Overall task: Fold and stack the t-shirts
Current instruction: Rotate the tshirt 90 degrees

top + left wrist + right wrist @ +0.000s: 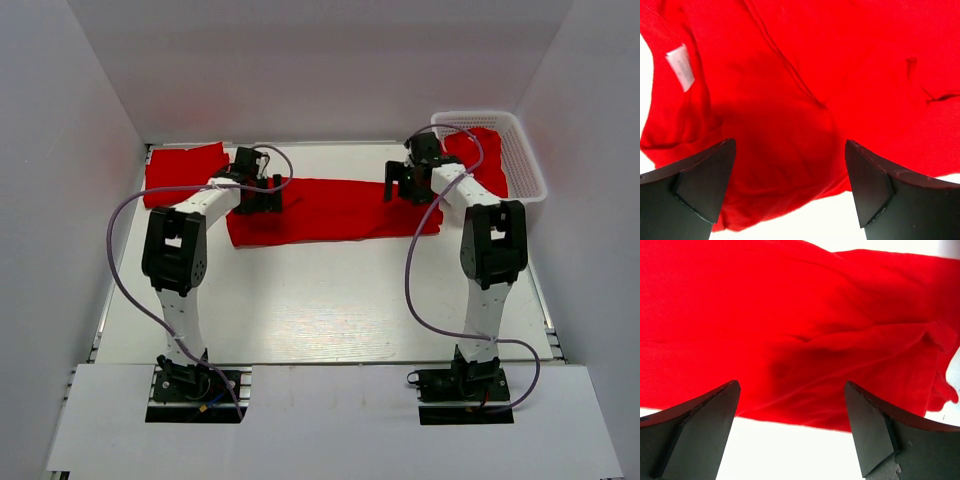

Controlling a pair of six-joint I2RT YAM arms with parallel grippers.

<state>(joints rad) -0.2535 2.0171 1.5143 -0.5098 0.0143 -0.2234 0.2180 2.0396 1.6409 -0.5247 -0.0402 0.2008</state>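
A bright red t-shirt (330,210) lies folded into a long band across the far middle of the white table. My left gripper (258,196) hovers over its left end, open and empty; the left wrist view shows red cloth (805,100) with a white label (681,66) beyond the left finger. My right gripper (408,187) hovers over the band's right end, open and empty, with the shirt's near edge (805,365) between its fingers (867,430). A folded red shirt (183,172) lies at the far left. Another red shirt (480,155) lies in the basket.
A white mesh basket (525,165) stands at the far right corner. White walls close in the table on the left, back and right. Both arms' purple cables loop over the table surface (320,300) near the arms.
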